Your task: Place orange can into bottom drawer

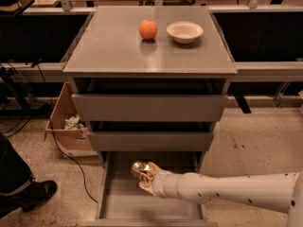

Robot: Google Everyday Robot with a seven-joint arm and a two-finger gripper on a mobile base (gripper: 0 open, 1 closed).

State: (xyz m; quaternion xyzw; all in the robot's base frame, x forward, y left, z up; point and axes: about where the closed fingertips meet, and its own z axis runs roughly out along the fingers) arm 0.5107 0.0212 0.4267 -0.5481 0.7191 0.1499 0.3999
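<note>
The bottom drawer (118, 202) of the grey cabinet is pulled out, showing its flat grey floor. My gripper (143, 175) reaches in from the right on a white arm and hangs low over the drawer's middle. It is shut on the orange can (140, 170), a shiny golden can whose top shows at the gripper's left end. The can is held just above the drawer floor.
A round orange fruit (148, 30) and a white bowl (184, 31) sit on the cabinet top (109, 51). The two upper drawers (149, 107) are shut. A cardboard box (68, 122) stands to the cabinet's left. A person's shoe (28, 196) is at the lower left.
</note>
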